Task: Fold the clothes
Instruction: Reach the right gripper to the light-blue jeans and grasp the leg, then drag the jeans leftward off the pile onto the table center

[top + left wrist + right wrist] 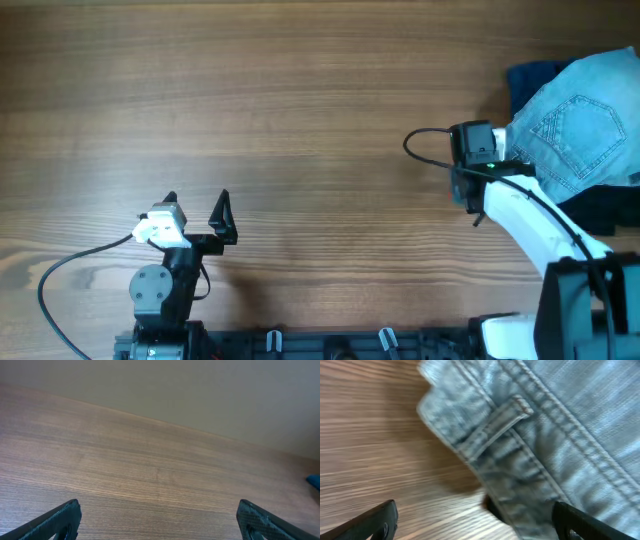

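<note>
Belt loop of the jeans, right-wrist view only, ahead of the wide-spread right gripper; left gripper likewise spread.

The jeans lie at the right edge of the bench, on a second garment that shows past their far left corner. At their left edge sits the right end effector, denim edge between its fingers. Front left, well apart from both: the left end effector.
</note>
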{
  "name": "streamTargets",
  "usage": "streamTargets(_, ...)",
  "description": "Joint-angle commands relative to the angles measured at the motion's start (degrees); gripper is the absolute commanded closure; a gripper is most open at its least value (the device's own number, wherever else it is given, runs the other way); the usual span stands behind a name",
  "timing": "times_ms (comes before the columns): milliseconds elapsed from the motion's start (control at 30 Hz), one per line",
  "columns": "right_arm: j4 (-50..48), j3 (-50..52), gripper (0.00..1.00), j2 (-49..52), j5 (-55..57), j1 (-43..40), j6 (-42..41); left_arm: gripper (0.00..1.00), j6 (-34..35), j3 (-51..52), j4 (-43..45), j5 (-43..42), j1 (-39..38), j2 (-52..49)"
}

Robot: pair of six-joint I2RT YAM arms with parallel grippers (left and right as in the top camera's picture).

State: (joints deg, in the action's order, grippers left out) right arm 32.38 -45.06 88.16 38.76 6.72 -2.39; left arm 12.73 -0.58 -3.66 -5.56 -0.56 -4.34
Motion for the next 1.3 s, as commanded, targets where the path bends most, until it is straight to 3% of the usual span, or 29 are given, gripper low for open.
streamTargets(0, -0.3, -1.2, 0.01, 1.5, 8.7, 0.2, 2.2, 0.0, -0.5, 0.2, -0.3, 0.5, 0.3, 0.2)
streamTargets(67, -1.2, -1.2, 0.01, 1.5, 9.6, 0.2, 3.1, 0.0, -0.5, 0.2, -0.3, 0.5, 0.3, 0.2)
streamTargets(167, -2.7, -1.2, 0.13, 1.7, 9.7, 0.2, 4.8, 0.0, -0.5, 0.2, -0.3, 0.5, 0.3, 0.2)
streamTargets(333, -5.7, -1.2, 0.1, 9.1, 13.1, 0.2, 7.1, 0.0, -0.5, 0.2, -0.3, 0.5, 0.3, 0.2)
streamTargets(400, -5.8, -1.2, 0.13, 10.6, 13.1, 0.2, 7.1, 0.0, -0.5, 0.2, -0.3, 0.5, 0.3, 0.2)
streamTargets(433, -5.9, -1.2, 0.21, 11.0, 13.2, 0.2, 7.1, 0.0, -0.5, 0.2, -0.3, 0.5, 0.3, 0.2)
streamTargets(500, -7.1, -1.2, 0.49, 11.0, 13.9, 0.2, 7.1, 0.0, -0.5, 0.2, -0.3, 0.5, 0.3, 0.2)
streamTargets(667, -7.2, -3.7, 0.96, 11.0, 16.3, 0.2, 6.7, 0.0, -0.5, 0.2, -0.3, 0.5, 0.3, 0.2)
streamTargets(800, -5.9, -7.6, 0.96, 10.8, 15.8, 1.4, 6.8, 0.0, -0.5, 0.2, -0.3, 0.5, 0.3, 0.2)
streamTargets(1000, -2.4, -19.4, 0.96, 7.1, 14.8, 12.2, 7.2, 0.0, -0.5, 0.2, -0.3, 0.5, 0.3, 0.2)
streamTargets(1167, -5.6, -26.6, 0.96, 6.5, -3.1, 22.4, 6.8, 0.0, -0.5, 0.2, -0.3, 0.5, 0.3, 0.2)
streamTargets(1267, -9.5, -26.6, 0.96, 6.6, -11.5, 24.5, -1.3, 0.0, -0.5, 0.2, -0.3, 0.5, 0.3, 0.2)
